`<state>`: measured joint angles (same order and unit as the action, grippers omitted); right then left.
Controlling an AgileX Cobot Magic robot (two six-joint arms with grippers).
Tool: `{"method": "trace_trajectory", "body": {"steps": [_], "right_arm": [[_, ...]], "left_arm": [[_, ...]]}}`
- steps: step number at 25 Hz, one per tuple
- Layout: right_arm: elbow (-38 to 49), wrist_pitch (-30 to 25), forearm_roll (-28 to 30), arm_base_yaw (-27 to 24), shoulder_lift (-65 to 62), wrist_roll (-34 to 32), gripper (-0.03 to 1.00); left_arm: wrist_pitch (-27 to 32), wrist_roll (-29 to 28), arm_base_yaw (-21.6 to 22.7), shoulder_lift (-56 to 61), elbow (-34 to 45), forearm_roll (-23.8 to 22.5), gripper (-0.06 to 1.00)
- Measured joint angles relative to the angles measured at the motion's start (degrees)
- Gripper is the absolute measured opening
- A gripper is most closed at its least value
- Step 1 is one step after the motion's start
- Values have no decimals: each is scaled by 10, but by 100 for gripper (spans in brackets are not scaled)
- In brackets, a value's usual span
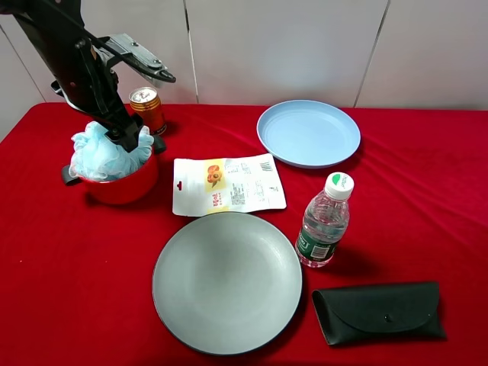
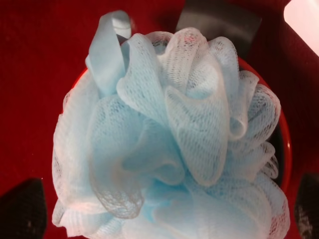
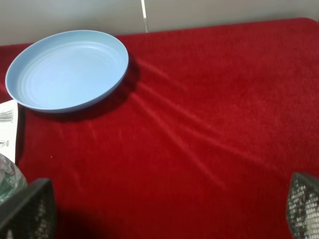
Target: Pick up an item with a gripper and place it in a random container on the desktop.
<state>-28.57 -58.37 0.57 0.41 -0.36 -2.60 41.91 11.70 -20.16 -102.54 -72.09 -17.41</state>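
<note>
The light-blue mesh pouf (image 1: 103,156) sits in the small red pot (image 1: 122,184) at the left of the red-clothed desktop (image 1: 427,191). It bulges above the rim. My left gripper (image 1: 130,141) hangs right over the pot. In the left wrist view the pouf (image 2: 169,144) fills the frame, with the pot's red rim (image 2: 285,130) and a dark handle (image 2: 219,22) behind it. The left gripper (image 2: 164,211) has its fingers (image 2: 22,211) spread wide on either side of the pouf. My right gripper (image 3: 164,209) is open and empty above bare cloth, out of the exterior view.
An orange can (image 1: 146,107) stands just behind the pot. A white snack pouch (image 1: 227,184), a grey plate (image 1: 227,280), a light-blue plate (image 1: 308,133), a water bottle (image 1: 325,221) and a black case (image 1: 379,311) lie to the right. The right wrist view shows the blue plate (image 3: 67,69).
</note>
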Motion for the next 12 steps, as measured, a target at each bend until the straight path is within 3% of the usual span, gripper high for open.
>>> {"method": "trace_trajectory", "body": {"steps": [12], "right_arm": [[0, 0, 0, 0, 0, 0, 69]], "left_arm": [[42, 0, 0, 62, -1, 11, 99]]}}
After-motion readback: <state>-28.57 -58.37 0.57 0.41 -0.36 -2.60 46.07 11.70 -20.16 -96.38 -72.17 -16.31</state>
